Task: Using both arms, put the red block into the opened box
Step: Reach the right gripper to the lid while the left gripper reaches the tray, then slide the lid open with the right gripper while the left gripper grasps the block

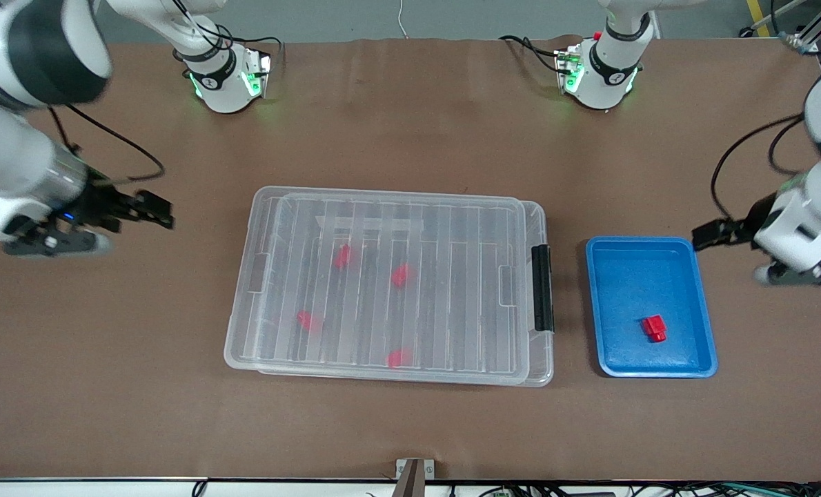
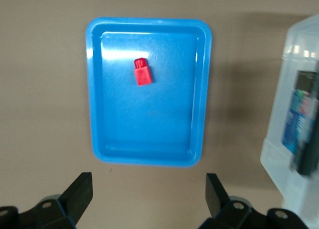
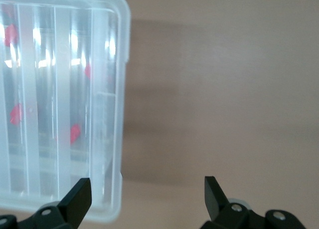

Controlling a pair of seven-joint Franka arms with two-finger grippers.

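Note:
The red block (image 1: 654, 328) lies alone in a blue tray (image 1: 631, 276) toward the left arm's end of the table; the left wrist view shows the red block (image 2: 143, 72) in the tray (image 2: 149, 119) too. The clear box (image 1: 245, 345) sits mid-table with its ribbed lid (image 1: 452, 228) lying on it and the black latch (image 1: 541, 286) facing the tray. My left gripper (image 1: 701, 235) hovers open and empty beside the tray. My right gripper (image 1: 165, 210) hovers open and empty off the box's unlatched end, and in its wrist view the gripper (image 3: 148, 196) is beside the box corner (image 3: 112, 139).
Several look-alike red blocks (image 1: 401, 275) lie inside the box under the lid. Bare brown table surrounds the box and tray. The two arm bases (image 1: 224, 83) (image 1: 600, 76) stand along the table edge farthest from the front camera.

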